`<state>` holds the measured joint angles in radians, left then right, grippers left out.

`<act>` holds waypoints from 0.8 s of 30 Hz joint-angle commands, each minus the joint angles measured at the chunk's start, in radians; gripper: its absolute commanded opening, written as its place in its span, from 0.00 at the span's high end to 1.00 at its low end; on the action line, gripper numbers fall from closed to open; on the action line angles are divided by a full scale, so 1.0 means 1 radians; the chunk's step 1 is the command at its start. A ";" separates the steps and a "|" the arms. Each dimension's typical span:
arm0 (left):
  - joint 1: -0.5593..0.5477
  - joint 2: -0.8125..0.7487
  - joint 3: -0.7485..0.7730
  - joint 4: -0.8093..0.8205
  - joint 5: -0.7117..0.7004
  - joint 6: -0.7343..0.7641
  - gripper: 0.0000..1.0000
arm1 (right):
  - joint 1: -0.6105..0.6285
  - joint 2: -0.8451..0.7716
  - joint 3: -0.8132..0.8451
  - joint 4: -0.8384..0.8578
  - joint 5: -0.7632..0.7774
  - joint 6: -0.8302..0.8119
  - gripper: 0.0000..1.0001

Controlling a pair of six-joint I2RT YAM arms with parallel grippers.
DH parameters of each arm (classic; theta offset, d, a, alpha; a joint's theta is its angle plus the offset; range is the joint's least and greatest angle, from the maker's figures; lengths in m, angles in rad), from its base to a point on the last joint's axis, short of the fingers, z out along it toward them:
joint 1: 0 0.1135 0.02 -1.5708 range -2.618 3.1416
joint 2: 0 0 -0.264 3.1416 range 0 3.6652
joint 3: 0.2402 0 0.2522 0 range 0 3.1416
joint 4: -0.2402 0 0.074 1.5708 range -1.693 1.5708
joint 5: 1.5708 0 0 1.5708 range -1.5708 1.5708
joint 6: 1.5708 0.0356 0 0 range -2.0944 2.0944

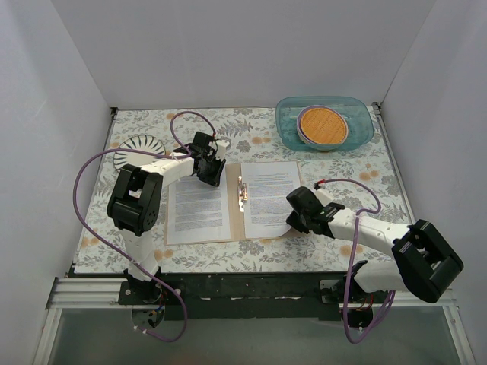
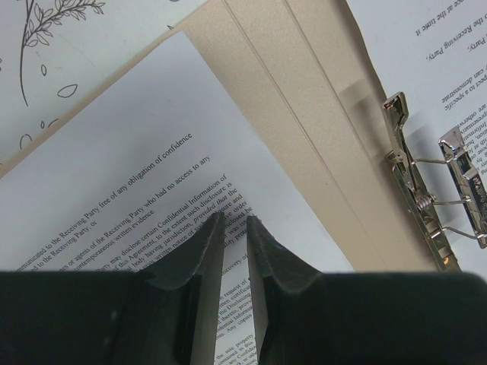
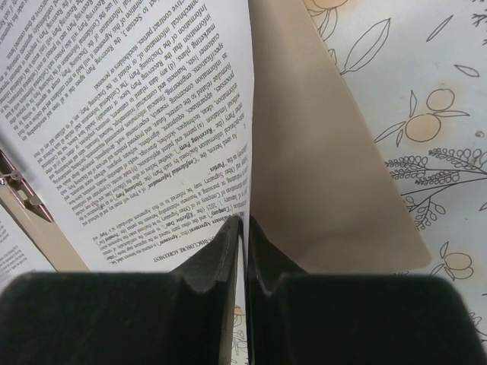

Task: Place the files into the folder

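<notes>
The tan folder (image 1: 234,207) lies open on the table with its metal clip (image 1: 243,190) at the spine. One printed file (image 1: 198,209) lies flat on the left cover, another file (image 1: 266,194) on the right cover. My left gripper (image 1: 213,173) hovers over the left file's top right corner (image 2: 152,144), jaws a narrow gap apart (image 2: 236,220) and empty; folder strip (image 2: 304,129) and clip (image 2: 434,190) are beside it. My right gripper (image 1: 293,220) is shut (image 3: 245,220) on the right file's lower edge (image 3: 137,114), lifting it off the cover (image 3: 319,175).
A teal tray (image 1: 358,129) holding an orange round mat (image 1: 323,125) stands at the back right. A white patterned plate (image 1: 141,148) lies at the back left. White walls close in the floral tablecloth on three sides.
</notes>
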<state>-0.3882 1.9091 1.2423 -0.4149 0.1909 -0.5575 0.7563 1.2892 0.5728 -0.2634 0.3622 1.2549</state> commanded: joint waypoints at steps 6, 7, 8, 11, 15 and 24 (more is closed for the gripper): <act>0.002 -0.028 0.016 -0.055 -0.013 0.002 0.82 | 0.008 -0.005 0.033 -0.045 -0.002 -0.061 0.44; 0.002 -0.025 0.019 -0.058 -0.011 0.002 0.82 | 0.008 -0.008 0.032 -0.049 0.001 -0.060 0.40; 0.002 -0.027 0.022 -0.058 -0.011 0.002 0.82 | 0.008 -0.014 0.036 -0.066 0.001 -0.060 0.33; 0.002 -0.024 0.026 -0.061 -0.011 0.001 0.83 | 0.006 -0.021 0.036 -0.091 -0.005 -0.061 0.24; 0.002 -0.025 0.036 -0.065 -0.016 -0.001 0.83 | 0.008 -0.018 0.035 -0.131 -0.048 -0.078 0.17; 0.003 -0.018 0.065 -0.070 -0.021 -0.012 0.83 | 0.011 -0.094 0.056 -0.339 -0.098 -0.129 0.09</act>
<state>-0.3885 1.9091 1.2613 -0.4702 0.1833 -0.5629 0.7609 1.2385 0.6060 -0.4057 0.2771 1.1587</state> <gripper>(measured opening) 0.172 0.901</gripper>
